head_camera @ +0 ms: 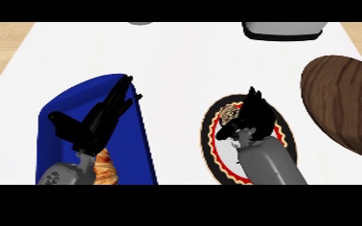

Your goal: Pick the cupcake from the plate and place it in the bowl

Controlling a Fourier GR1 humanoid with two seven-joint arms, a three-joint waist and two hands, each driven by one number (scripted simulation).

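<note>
- Head view, surface: a white counter (176, 57) fills most of the frame, with strips of pale wood at the top corners.
- A dark brown wooden bowl (336, 100) is cut off by the right edge. A grey and black appliance (283, 31) sits at the top edge, only its lower part showing.
- A plate (216, 146) with a black rim and a red-and-white patterned ring lies right of centre. The cupcake (231, 115) rests on its upper left part, brown with a paler top.
- The right hand (251, 119) is over the plate, its fingers bent down beside and partly over the cupcake; whether they clasp it cannot be told.
- A blue tray (134, 139) lies at lower left, cut off by the bottom edge. The left hand (92, 124) rests over it with fingers straight and spread, holding nothing.
- An orange-brown pastry-like item (106, 167) shows under the left wrist, mostly hidden.
- No readable writing or brand appears anywhere.
</note>
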